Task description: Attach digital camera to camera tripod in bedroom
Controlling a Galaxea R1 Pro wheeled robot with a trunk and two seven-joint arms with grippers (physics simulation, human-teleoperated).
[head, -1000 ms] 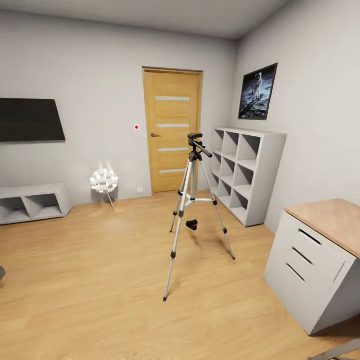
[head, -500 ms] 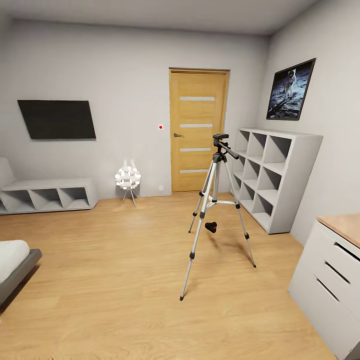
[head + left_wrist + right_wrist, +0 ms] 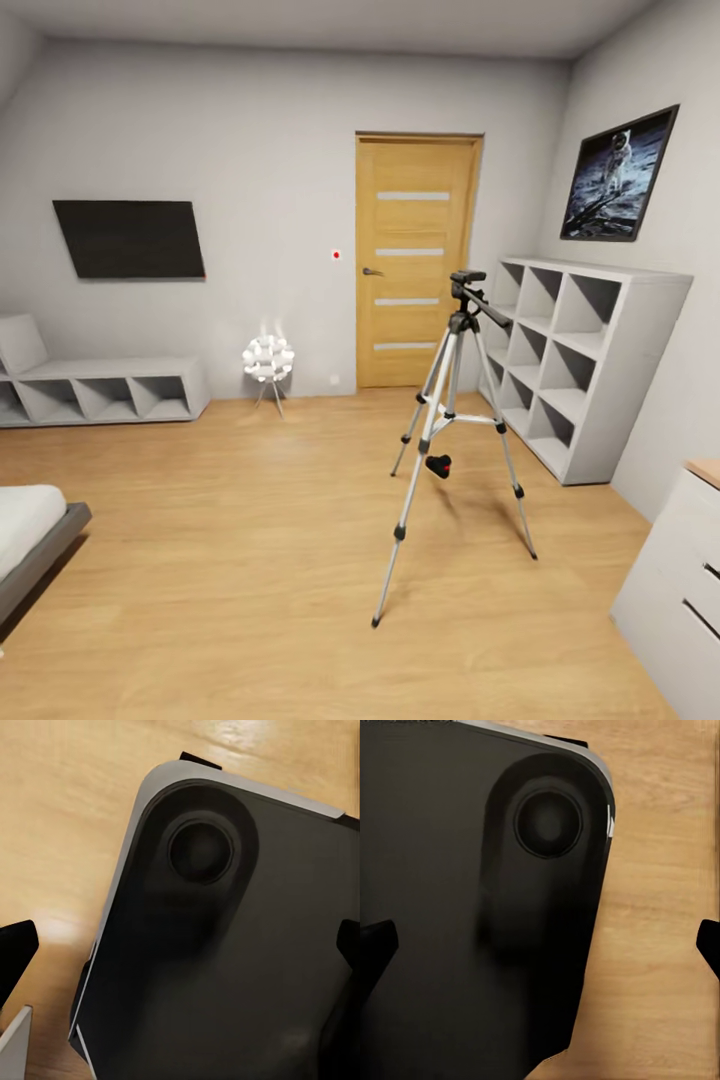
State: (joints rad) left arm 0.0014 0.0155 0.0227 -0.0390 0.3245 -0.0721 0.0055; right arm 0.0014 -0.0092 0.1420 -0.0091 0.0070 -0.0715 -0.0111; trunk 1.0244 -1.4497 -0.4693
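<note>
head view shows camera tripod (image 3: 455, 430); wrist views show wood floor (image 3: 60, 832)

1 tripod (image 3: 455, 440), 1 small black camera (image 3: 438, 466), 1 door (image 3: 415, 262), 1 wall TV (image 3: 130, 239), 1 framed picture (image 3: 618, 176), 1 tall cube shelf (image 3: 585, 360), 1 low shelf (image 3: 105, 388), 1 bed (image 3: 30, 530), 1 lamp (image 3: 268, 360).

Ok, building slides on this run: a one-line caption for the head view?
Bedroom: camera tripod on the wood floor before the door, digital camera lying between its legs.
</note>
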